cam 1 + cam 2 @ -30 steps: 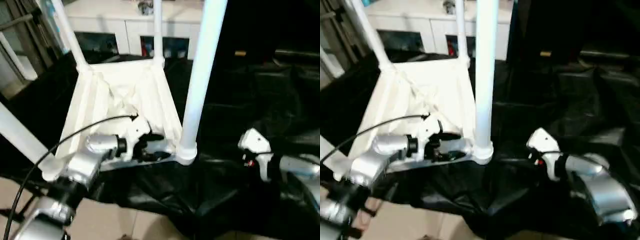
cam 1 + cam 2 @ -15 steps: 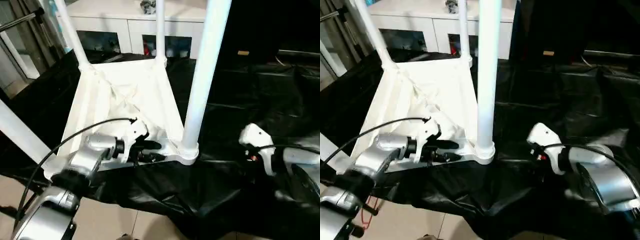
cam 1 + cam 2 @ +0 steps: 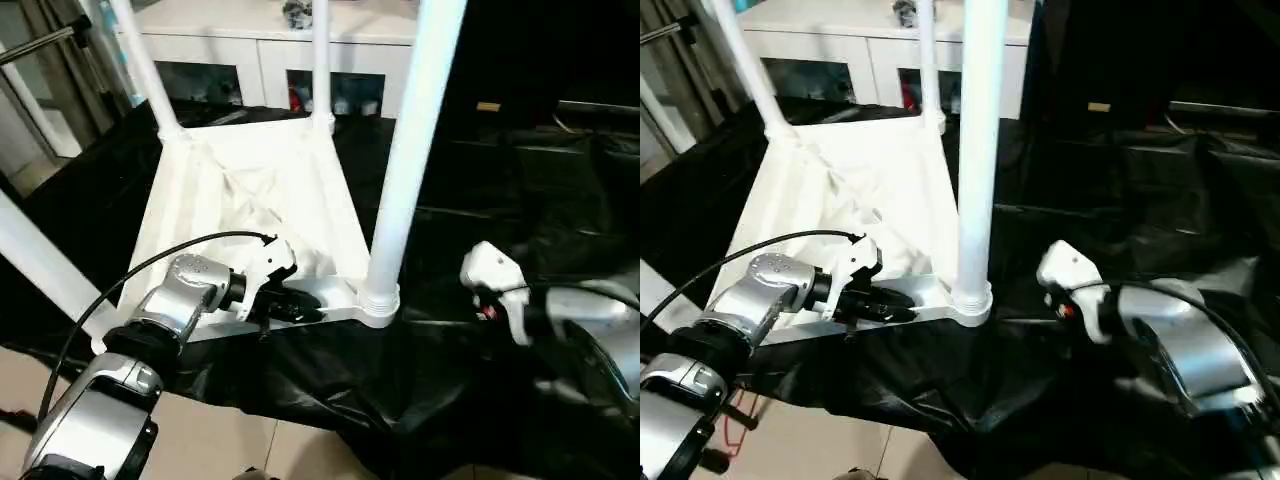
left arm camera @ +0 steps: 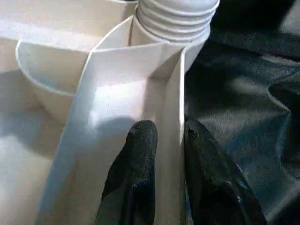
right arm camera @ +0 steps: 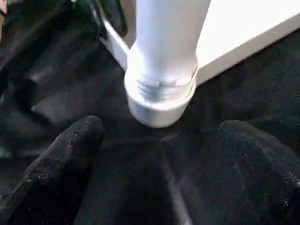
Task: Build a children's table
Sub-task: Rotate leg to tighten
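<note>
Black cloth drapes the work table [image 3: 480, 330], and the children's table lies on it upside down, so its legs can stand up from the corner sockets. Nearest, the left claw [image 4: 165, 136] has its 2 black fingers [image 4: 140, 150] set narrowly on either side of the thin rim wall of the tabletop [image 3: 250, 180], 1 inside the ribbed underside and 1 outside, just beside the near corner socket [image 3: 378, 305]; this looks like a pinch to steady the top. The right claw [image 5: 159, 154] stands wide, holding nothing, apart from that same socket and aimed at the base of the near leg [image 3: 410, 150], probably lined up to grasp or seat it. Farther back, 2 more legs [image 3: 140, 65] rise from the far corners, and a 4th slants at the left. Behind stands a white cabinet [image 3: 280, 70].
</note>
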Robot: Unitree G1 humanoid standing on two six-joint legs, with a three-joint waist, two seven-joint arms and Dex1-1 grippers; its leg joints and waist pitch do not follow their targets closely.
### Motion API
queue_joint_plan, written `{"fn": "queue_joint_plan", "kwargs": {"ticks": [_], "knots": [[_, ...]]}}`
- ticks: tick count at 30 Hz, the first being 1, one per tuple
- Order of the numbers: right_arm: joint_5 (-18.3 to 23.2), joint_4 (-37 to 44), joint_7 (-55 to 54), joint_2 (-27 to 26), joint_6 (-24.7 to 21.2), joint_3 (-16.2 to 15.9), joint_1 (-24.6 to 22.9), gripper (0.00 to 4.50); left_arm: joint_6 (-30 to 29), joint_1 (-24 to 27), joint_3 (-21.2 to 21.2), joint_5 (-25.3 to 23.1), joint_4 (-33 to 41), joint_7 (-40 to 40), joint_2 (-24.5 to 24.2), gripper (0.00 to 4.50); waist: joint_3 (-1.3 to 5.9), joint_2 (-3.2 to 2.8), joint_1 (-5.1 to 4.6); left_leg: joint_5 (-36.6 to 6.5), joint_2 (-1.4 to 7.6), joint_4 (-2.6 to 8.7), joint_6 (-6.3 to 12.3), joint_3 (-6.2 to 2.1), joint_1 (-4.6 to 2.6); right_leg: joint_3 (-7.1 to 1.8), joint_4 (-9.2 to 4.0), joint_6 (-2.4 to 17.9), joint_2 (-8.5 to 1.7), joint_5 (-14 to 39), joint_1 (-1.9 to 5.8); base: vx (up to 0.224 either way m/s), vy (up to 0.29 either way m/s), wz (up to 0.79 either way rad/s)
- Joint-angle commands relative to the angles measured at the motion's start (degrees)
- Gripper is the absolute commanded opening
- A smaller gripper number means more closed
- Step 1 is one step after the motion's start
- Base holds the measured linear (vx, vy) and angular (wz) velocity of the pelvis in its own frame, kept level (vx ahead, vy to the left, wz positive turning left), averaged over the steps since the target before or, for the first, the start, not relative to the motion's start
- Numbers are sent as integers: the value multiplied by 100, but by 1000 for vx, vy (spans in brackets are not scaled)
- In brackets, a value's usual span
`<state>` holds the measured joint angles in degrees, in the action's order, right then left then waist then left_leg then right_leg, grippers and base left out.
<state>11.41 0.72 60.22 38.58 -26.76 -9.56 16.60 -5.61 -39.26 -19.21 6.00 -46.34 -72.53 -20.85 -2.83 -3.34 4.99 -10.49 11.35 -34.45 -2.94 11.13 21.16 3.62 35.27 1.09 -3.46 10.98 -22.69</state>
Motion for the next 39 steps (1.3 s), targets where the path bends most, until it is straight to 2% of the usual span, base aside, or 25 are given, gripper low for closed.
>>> {"fn": "queue_joint_plan", "kwargs": {"ticks": [1, 5, 6, 7, 8, 10, 11, 12, 13, 14, 15, 16, 19, 20, 22, 23, 24, 25, 27, 29, 31, 33, 36, 37, 39], "knots": [[117, -28, -17, -92, -24, 7, 89, 450, -101, -127, 17, -71, -106, 39, -108, 65, 387, 65, 33, -970, 179, 327, 297, -118, -58, -257, -461, 1209, -449, 1114, 301, 0, 0, 0], [33, -165, -199, -347, 29, -74, 173, 450, -177, -83, 145, -22, -58, 45, -87, 29, 376, 67, 28, -1058, 178, 340, 218, -119, -74, -255, -481, 1166, -454, 1325, 286, 0, 0, 0], [-79, -299, -394, -609, 142, -208, 244, 450, -204, 37, 268, 65, 125, 121, -44, 27, 375, 81, 31, -1067, 177, 343, 204, -119, -70, -259, -487, 1136, -453, 1378, 292, 0, 0, 0], [-86, -307, -405, -624, 149, -217, 248, 450, -206, 45, 275, 71, 138, 126, -41, 12, 363, 69, 2, -1074, 176, 360, 176, -131, -46, -251, -484, 1128, -461, 1420, 290, 0, 0, 0], [-216, -462, -600, -836, 248, -331, 311, 450, -242, 176, 356, 160, 346, 206, 9, 12, 373, 65, 10, -1089, 173, 352, 157, -131, -57, -247, -485, 1112, -460, 1449, 290, 0, 0, 0], [-385, -724, -804, -1025, 333, -445, 407, 450, -254, 318, 390, 211, 530, 301, 67, 4, 377, 105, -13, -1084, 183, 360, 140, -129, -64, -254, -487, 1127, -468, 1430, 278, 0, 0, 0], [-400, -748, -818, -1038, 339, -455, 416, 450, -253, 328, 391, 212, 542, 309, 71, 4, 370, 88, -39, -1049, 179, 371, 116, -137, -49, -251, -472, 1137, -459, 1408, 280, 0, 0, 0], [-459, -849, -876, -1093, 364, -496, 454, 450, -248, 374, 394, 219, 591, 342, 91, 4, 387, 75, -20, -1028, 188, 350, 134, -120, -85, -271, -470, 1126, -459, 1330, 261, 0, 0, 0], [-479, -964, -902, -1187, 384, -534, 505, 450, -257, 439, 420, 243, 648, 413, 143, 4, 380, 114, -17, -968, 185, 358, 161, -114, -63, -270, -467, 1122, -446, 1234, 276, 0, 0, 0], [-461, -1074, -928, -1305, 371, -549, 562, 450, -280, 516, 432, 269, 731, 455, 182, 4, 394, 112, -6, -940, 191, 349, 165, -114, -70, -276, -437, 1149, -459, 1146, 275, 0, 0, 0], [-461, -1074, -928, -1305, 371, -549, 562, 450, -280, 516, 432, 269, 731, 455, 182, 4, 394, 100, -18, -868, 178, 350, 194, -117, -38, -265, -427, 1172, -458, 1060, 289, 0, 0, 0], [-452, -1136, -943, -1371, 368, -555, 597, 450, -305, 556, 435, 288, 782, 463, 201, 4, 392, 95, -12, -865, 182, 347, 206, -109, -52, -269, -436, 1156, -453, 1058, 272, 0, 0, 0], [-429, -1518, -1039, -1680, 395, -555, 787, 412, -408, 657, 399, 311, 919, 408, 223, 0, 378, 136, -16, -877, 181, 353, 223, -105, -40, -269, -437, 1132, -472, 1219, 272, 0, 0, 0], [-429, -1518, -1039, -1680, 395, -555, 787, 412, -408, 657, 399, 311, 919, 408, 223, 0, 377, 133, -23, -876, 174, 356, 210, -108, -38, -266, -439, 1116, -470, 1246, 278, 0, 0, 0], [-447, -1682, -1085, -1758, 447, -550, 848, 379, -431, 669, 403, 295, 944, 395, 220, 0, 366, 129, -40, -929, 177, 362, 193, -105, -51, -275, -460, 1051, -465, 1368, 270, 0, 0, 0], [-444, -1808, -1117, -1818, 470, -532, 896, 379, -442, 678, 400, 282, 960, 384, 213, 0, 368, 174, -49, -940, 179, 365, 201, -101, -49, -275, -461, 1044, -468, 1398, 262, 0, 0, 0], [-462, -1907, -1139, -1860, 517, -533, 939, 370, -474, 710, 409, 273, 1020, 386, 200, 0, 363, 153, -54, -918, 173, 371, 183, -110, -41, -273, -460, 1033, -472, 1424, 274, 0, 0, 0], [-484, -2000, -1162, -1899, 564, -538, 980, 360, -510, 745, 420, 267, 1087, 390, 184, 0, 359, 178, -76, -933, 177, 373, 176, -112, -41, -274, -452, 1028, -476, 1453, 270, 0, 0, 0], [-506, -2066, -1173, -1920, 611, -546, 1008, 349, -548, 778, 428, 265, 1158, 406, 174, 0, 357, 161, -112, -981, 183, 377, 166, -114, -48, -272, -460, 1036, -474, 1490, 262, 0, 0, 0], [-537, -2240, -1165, -1965, 681, -541, 1081, 322, -593, 823, 446, 252, 1252, 427, 149, 0, 353, 178, -134, -996, 177, 377, 175, -113, -43, -276, -461, 1035, -472, 1507, 266, 0, 0, 0], [-550, -2315, -1167, -1985, 706, -531, 1114, 322, -607, 837, 454, 246, 1281, 434, 142, 0, 353, 169, -152, -1005, 177, 377, 180, -109, -49, -280, -466, 1053, -467, 1497, 262, 0, 0, 0], [-565, -2398, -1180, -2014, 731, -520, 1152, 292, -612, 853, 463, 241, 1305, 435, 128, 0, 353, 178, -159, -999, 176, 378, 188, -106, -49, -282, -467, 1055, -464, 1477, 262, 0, 0, 0], [-574, -2485, -1176, -2042, 764, -514, 1183, 281, -611, 865, 473, 228, 1316, 453, 116, 0, 352, 174, -165, -995, 173, 375, 194, -105, -48, -281, -467, 1064, -467, 1484, 263, 0, 0, 0], [-617, -2684, -1197, -2102, 870, -512, 1221, 281, -617, 878, 499, 199, 1311, 501, 93, 0, 348, 193, -179, -1024, 171, 376, 195, -104, -47, -278, -472, 1078, -467, 1527, 258, 0, 0, 0], [-640, -2807, -1251, -2160, 919, -511, 1224, 277, -628, 878, 528, 162, 1290, 597, 95, 0, 342, 179, -191, -1075, 171, 380, 175, -108, -55, -275, -481, 1064, -465, 1635, 252, 0, 0, 0]]}}
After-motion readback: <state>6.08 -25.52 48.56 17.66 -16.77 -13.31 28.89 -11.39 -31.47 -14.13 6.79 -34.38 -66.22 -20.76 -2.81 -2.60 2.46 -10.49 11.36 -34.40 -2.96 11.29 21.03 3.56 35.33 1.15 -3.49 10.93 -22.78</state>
